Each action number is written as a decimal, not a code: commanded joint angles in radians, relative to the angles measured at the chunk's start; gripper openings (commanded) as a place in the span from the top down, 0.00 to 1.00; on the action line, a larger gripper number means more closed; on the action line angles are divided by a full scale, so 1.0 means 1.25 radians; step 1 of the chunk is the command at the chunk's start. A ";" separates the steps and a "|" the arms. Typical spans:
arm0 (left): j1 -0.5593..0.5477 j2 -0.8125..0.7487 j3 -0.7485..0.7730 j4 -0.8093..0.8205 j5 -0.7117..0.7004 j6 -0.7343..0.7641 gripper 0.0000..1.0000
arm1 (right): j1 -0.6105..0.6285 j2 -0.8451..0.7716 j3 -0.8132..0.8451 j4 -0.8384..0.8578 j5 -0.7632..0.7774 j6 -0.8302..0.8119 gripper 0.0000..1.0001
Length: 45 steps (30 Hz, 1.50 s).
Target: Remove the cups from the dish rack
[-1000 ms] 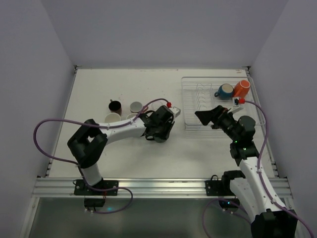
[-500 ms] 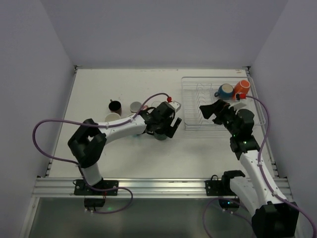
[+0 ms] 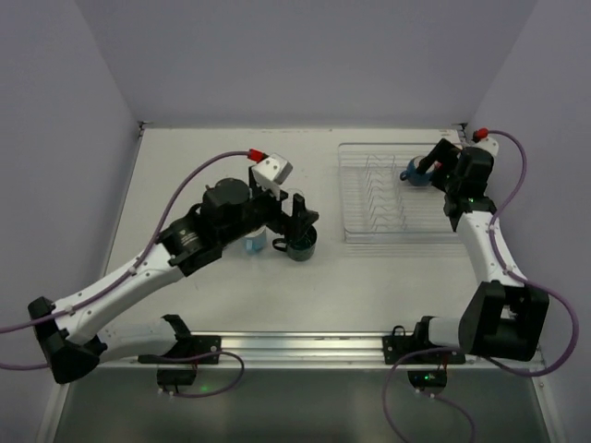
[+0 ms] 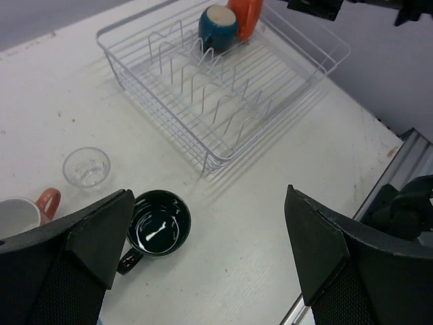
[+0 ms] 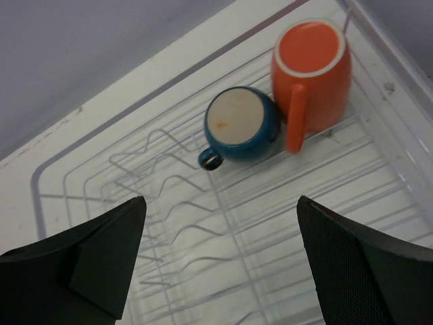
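A white table [image 3: 231, 157] takes up most of the scene, its matt top faintly scuffed and specked. Pale lavender walls [image 3: 305, 55] stand against the table's left, far and right edges. A thin dark seam [image 3: 305, 126] runs where the far wall meets the table. A silver aluminium rail [image 3: 305, 346] lies along the table's near edge. On the near side of the rail is a dark grey-green strip [image 3: 305, 406].

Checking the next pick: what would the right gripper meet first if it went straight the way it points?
Probably the blue mug, roughly centred ahead of the open right gripper in the dish rack; the orange mug sits off to its side. Depth is unclear.
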 commanded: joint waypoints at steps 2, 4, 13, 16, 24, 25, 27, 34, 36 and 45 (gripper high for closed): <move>-0.006 -0.139 -0.072 -0.015 -0.022 0.065 0.00 | -0.043 0.122 0.096 -0.037 0.085 -0.049 0.05; -0.006 -0.180 -0.100 -0.035 -0.052 0.076 0.00 | -0.055 0.170 0.151 -0.052 0.087 -0.054 0.05; -0.005 -0.324 -0.259 -0.010 -0.122 0.107 0.00 | -0.081 0.411 0.407 -0.160 0.120 -0.107 0.05; -0.005 -0.306 -0.256 -0.020 -0.100 0.107 0.00 | -0.086 0.471 0.484 -0.203 0.141 -0.112 0.05; -0.006 -0.349 -0.274 -0.004 -0.101 0.108 0.00 | -0.092 0.559 0.601 -0.276 0.173 -0.139 0.05; -0.005 -0.349 -0.274 -0.002 -0.104 0.110 0.00 | -0.092 0.569 0.604 -0.281 0.172 -0.145 0.05; -0.005 -0.346 -0.273 -0.003 -0.105 0.110 0.00 | -0.092 0.578 0.604 -0.283 0.173 -0.151 0.05; -0.005 -0.329 -0.272 -0.002 -0.114 0.112 0.00 | -0.094 0.617 0.626 -0.292 0.160 -0.174 0.06; -0.006 -0.324 -0.273 -0.004 -0.118 0.113 0.00 | -0.095 0.632 0.642 -0.291 0.152 -0.183 0.09; -0.005 -0.295 -0.273 -0.011 -0.149 0.117 0.00 | -0.095 0.683 0.702 -0.299 0.171 -0.220 0.06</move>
